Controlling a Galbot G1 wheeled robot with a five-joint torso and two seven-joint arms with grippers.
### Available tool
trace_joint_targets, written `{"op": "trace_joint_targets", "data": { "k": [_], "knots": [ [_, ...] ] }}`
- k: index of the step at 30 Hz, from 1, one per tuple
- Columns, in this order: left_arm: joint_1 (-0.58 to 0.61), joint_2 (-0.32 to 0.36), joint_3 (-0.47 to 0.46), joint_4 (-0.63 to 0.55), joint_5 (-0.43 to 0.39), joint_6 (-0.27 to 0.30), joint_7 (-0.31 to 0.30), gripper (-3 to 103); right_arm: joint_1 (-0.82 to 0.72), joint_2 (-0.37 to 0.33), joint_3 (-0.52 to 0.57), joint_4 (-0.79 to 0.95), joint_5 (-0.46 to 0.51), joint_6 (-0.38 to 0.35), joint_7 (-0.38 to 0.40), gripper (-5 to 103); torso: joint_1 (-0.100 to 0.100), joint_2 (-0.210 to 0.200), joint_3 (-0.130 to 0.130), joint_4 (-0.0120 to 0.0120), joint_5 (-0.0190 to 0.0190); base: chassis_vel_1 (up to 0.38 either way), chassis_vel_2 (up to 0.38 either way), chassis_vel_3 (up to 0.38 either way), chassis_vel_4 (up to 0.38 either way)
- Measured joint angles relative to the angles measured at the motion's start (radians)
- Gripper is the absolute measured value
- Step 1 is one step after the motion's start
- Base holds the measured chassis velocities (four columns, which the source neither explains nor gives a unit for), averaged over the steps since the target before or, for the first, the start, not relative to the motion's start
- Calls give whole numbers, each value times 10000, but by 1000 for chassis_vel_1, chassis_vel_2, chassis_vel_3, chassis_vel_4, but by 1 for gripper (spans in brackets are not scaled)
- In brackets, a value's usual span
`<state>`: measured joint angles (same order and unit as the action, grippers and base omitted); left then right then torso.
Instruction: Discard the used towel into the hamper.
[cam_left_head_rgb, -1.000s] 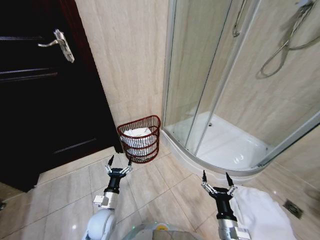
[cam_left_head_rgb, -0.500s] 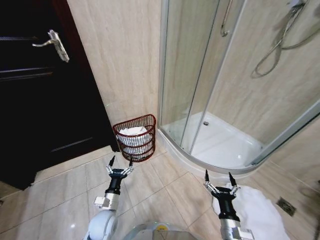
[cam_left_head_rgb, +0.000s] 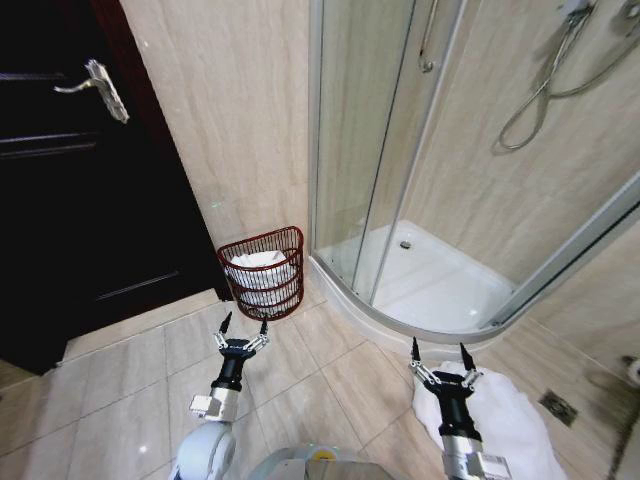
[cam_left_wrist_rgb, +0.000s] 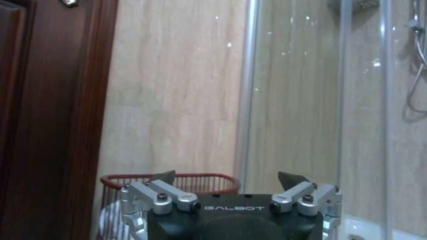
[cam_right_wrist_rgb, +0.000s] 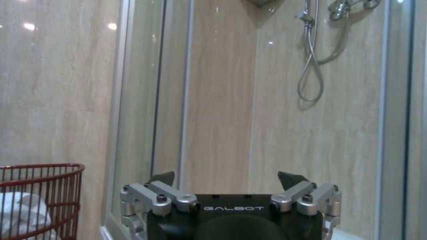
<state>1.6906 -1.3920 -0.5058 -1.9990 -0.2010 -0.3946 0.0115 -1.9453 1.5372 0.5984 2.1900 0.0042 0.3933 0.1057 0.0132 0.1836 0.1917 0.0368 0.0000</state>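
Note:
The hamper (cam_left_head_rgb: 262, 271) is a dark red-brown openwork basket standing on the tiled floor against the wall, between the door and the shower; white cloth lies inside it. A white towel (cam_left_head_rgb: 500, 418) lies crumpled on the floor at the lower right. My left gripper (cam_left_head_rgb: 243, 324) is open and empty, held low just short of the hamper. Beside the towel's left edge my right gripper (cam_left_head_rgb: 438, 348) is open and empty too. The left wrist view shows the left gripper (cam_left_wrist_rgb: 227, 176) with the hamper (cam_left_wrist_rgb: 200, 178) behind it. In the right wrist view the right gripper (cam_right_wrist_rgb: 227, 176) faces the shower, with the hamper (cam_right_wrist_rgb: 40, 172) partly in view at the left edge.
A dark wooden door (cam_left_head_rgb: 70, 200) with a metal handle (cam_left_head_rgb: 90, 78) fills the left. The glass shower enclosure (cam_left_head_rgb: 370, 150) and its raised curved tray (cam_left_head_rgb: 440, 290) take up the right. A floor drain (cam_left_head_rgb: 557, 403) sits by the towel. Open tiled floor lies between the arms.
The whole picture has shifted left and slightly up, so the camera has moved. More of the floor towel and drain shows. Both arms keep the same open pose.

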Motion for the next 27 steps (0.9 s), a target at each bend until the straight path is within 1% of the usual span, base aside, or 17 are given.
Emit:
{"op": "trace_joint_targets", "data": {
  "k": [18, 21, 27],
  "knots": [
    [21, -96, 63, -29, 114, -16, -37, 100, -46, -98, 53, 34, -24, 12, -75, 100, 1, 0, 0, -1, 0, -125, -123, 16, 21],
    [13, -96, 61, 10, 93, -102, -38, 100, -48, -86, 50, 0, -28, 51, -73, 100, 1, 0, 1, 0, 2, -179, -180, -8, -7],
    [-25, -78, 66, 77, -20, -245, -50, 100, -54, -49, 19, -16, -28, 66, -65, 100, 2, 0, 1, -6, -1, -152, -111, -22, 10]
  ]
}}
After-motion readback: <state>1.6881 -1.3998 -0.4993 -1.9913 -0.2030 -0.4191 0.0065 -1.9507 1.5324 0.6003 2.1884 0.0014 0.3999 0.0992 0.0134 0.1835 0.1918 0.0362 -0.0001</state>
